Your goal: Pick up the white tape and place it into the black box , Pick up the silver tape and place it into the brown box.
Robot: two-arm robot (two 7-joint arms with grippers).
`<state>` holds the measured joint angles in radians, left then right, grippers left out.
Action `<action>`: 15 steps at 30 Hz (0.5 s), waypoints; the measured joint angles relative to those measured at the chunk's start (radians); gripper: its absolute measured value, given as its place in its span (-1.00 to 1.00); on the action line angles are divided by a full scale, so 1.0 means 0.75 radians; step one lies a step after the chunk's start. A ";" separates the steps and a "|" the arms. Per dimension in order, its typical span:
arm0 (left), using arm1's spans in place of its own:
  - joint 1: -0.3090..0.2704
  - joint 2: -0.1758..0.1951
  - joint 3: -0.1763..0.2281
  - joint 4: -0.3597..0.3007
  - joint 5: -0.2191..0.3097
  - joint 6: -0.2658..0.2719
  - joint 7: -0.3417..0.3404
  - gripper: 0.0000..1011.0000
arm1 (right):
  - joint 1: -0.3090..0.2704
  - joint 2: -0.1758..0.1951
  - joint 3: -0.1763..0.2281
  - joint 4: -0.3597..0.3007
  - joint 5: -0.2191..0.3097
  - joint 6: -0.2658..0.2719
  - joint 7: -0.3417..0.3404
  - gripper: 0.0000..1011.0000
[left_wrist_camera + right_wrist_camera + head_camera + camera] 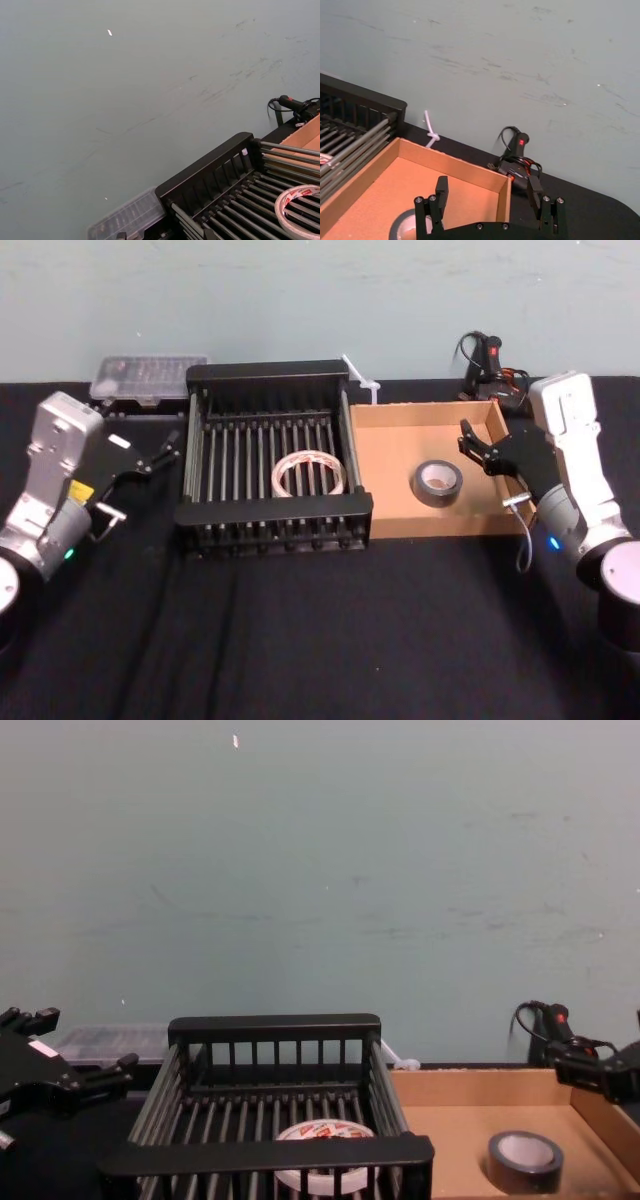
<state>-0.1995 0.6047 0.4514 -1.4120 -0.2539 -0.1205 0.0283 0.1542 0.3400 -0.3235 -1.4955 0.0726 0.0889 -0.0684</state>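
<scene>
The white tape [308, 473] lies flat on the barred floor of the black box [275, 508], toward its right side. In the brown box [385, 465] beside it rests the silver tape [437, 483]. My left gripper [166, 448] hovers open just outside the black box's left wall, holding nothing. My right gripper [468, 440] hangs open over the brown box's right part, a little above and right of the silver tape [405, 226], with nothing between its fingers [441, 189]. The chest view shows both tapes [325, 1128] [525, 1158] lying in their boxes.
A clear plastic parts case [148, 377] sits behind the left gripper at the back left. A black tool with a red button and cables [488, 362] lies behind the brown box. A white tie [360, 375] sticks up between the boxes. Black cloth covers the table front.
</scene>
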 joint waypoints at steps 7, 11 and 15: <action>0.000 0.000 0.000 0.000 0.000 0.000 0.000 0.98 | -0.018 -0.026 0.018 0.020 -0.040 -0.021 -0.022 0.98; 0.000 0.000 0.000 0.000 0.000 0.000 0.000 0.98 | -0.025 -0.036 0.028 0.020 -0.048 -0.021 -0.022 0.98; 0.000 0.000 0.000 0.000 0.000 0.000 0.000 0.98 | -0.026 -0.037 0.029 0.020 -0.049 -0.022 -0.021 0.98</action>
<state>-0.1995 0.6047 0.4514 -1.4120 -0.2539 -0.1205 0.0283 0.1344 0.3126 -0.3016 -1.4802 0.0361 0.0728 -0.0842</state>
